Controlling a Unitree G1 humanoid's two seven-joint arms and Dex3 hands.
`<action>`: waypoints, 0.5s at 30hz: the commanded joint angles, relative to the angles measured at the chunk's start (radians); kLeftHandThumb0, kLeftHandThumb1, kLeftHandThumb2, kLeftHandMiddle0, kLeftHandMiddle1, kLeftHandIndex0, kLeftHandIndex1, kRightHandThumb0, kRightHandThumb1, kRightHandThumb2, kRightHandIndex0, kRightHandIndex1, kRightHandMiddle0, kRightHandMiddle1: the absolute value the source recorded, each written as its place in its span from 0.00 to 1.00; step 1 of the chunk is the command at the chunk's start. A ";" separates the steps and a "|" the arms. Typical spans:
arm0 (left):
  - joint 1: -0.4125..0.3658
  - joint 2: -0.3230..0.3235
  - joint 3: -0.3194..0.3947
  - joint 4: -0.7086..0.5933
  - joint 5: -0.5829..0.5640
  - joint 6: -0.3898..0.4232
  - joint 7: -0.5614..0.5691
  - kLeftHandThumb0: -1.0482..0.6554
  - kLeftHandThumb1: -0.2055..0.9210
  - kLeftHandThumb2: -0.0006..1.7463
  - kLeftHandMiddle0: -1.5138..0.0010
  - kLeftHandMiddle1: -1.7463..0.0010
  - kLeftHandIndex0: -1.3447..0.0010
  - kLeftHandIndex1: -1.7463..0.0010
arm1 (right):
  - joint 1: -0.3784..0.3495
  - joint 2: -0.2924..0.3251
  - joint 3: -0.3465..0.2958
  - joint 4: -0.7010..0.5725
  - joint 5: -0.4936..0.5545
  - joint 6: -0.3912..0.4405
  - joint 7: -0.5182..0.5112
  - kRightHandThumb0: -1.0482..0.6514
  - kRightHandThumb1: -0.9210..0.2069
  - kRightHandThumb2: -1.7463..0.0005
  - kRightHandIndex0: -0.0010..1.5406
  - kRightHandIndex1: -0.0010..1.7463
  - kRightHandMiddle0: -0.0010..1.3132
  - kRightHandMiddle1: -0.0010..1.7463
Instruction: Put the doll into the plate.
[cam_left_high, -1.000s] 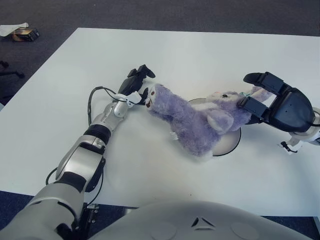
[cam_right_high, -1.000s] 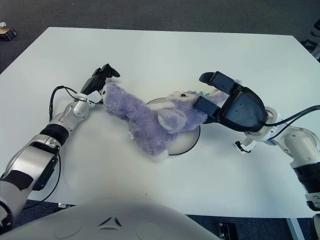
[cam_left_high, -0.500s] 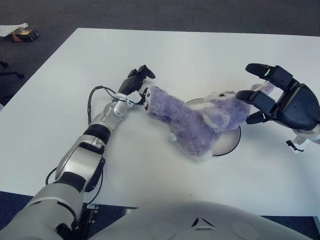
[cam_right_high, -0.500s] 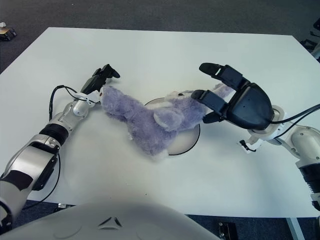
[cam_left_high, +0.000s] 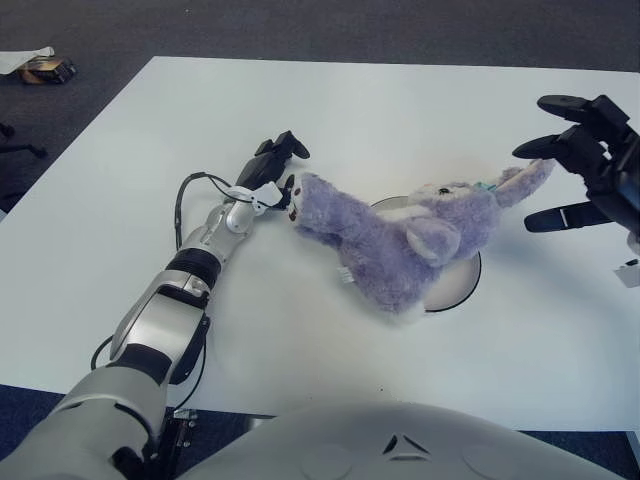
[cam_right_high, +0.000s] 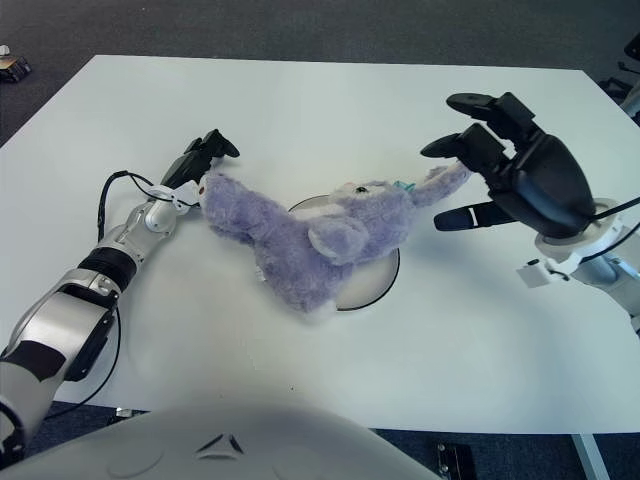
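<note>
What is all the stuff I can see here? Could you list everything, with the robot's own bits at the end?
Doll: one, purple plush, lying partly on the plate, its rear end off to the left on the table.
Plate: one, white with a dark rim, mid-table, mostly covered by the doll.
Table: one, white, filling most of the view.
Small clutter: light paper and a dark item on the grey floor, far left corner.
Left hand: one, dark, at the doll's left end; whether it grips is unclear.
Right hand: one, black, fingers spread, hovering right of the doll by its ear, holding nothing.
Robot body: grey, bottom edge.
</note>
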 joint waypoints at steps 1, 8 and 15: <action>0.053 0.002 -0.024 0.036 0.030 0.041 -0.034 0.79 0.56 0.93 1.00 0.30 1.00 0.07 | -0.018 -0.043 -0.113 0.000 0.103 0.003 0.090 0.00 0.00 0.79 0.00 0.35 0.00 0.66; 0.053 0.003 -0.023 0.035 0.029 0.040 -0.033 0.79 0.56 0.94 1.00 0.29 1.00 0.07 | -0.019 -0.044 -0.270 -0.059 0.061 0.094 0.232 0.00 0.00 0.81 0.03 0.34 0.00 0.64; 0.053 0.002 -0.020 0.032 0.023 0.042 -0.039 0.79 0.58 0.93 1.00 0.29 1.00 0.06 | -0.016 0.006 -0.214 -0.113 0.180 0.131 0.405 0.01 0.00 0.84 0.05 0.31 0.00 0.62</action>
